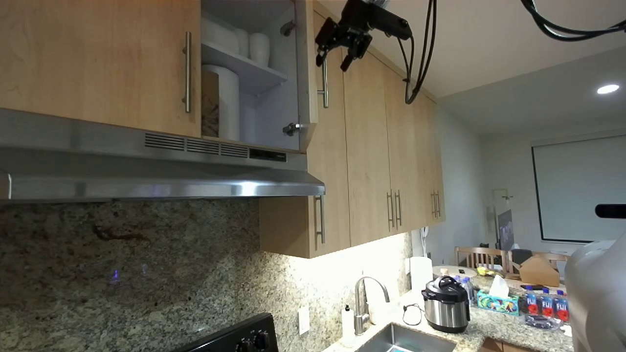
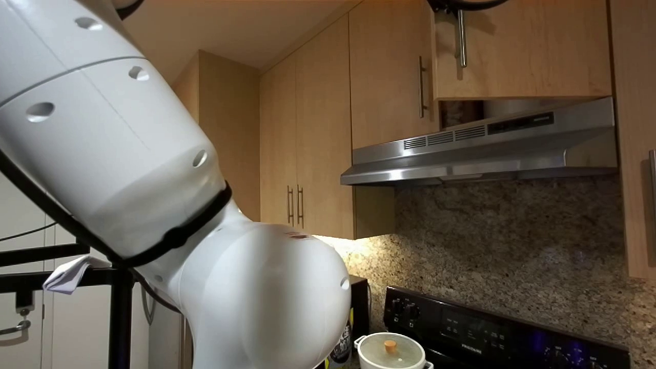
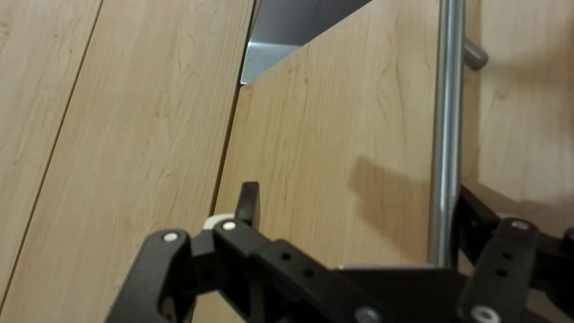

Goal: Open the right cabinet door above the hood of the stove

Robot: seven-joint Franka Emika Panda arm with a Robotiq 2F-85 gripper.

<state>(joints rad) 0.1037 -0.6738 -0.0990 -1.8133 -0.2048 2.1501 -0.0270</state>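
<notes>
The right cabinet door (image 1: 308, 73) stands swung outward above the hood (image 1: 195, 171), nearly edge-on in an exterior view. Its light-wood outer face shows in an exterior view (image 2: 528, 51) and in the wrist view (image 3: 336, 125). Its steel bar handle (image 3: 447, 134) runs between my spread fingers, close against the right finger; it also shows in both exterior views (image 1: 325, 83) (image 2: 462, 38). My gripper (image 3: 358, 202) is open at the handle, on the door's outer side (image 1: 333, 65). Whether the finger touches the bar is unclear. The black stove (image 2: 461, 328) is partly visible below.
The twin door (image 1: 98, 58) is shut beside the opening. Inside are a shelf (image 1: 249, 68), white cups (image 1: 259, 49) and a white roll (image 1: 226, 102). Longer wood doors (image 1: 367, 142) stand alongside. Black cables (image 1: 425, 58) hang by the gripper. A pot (image 2: 392, 353) stands near the stove.
</notes>
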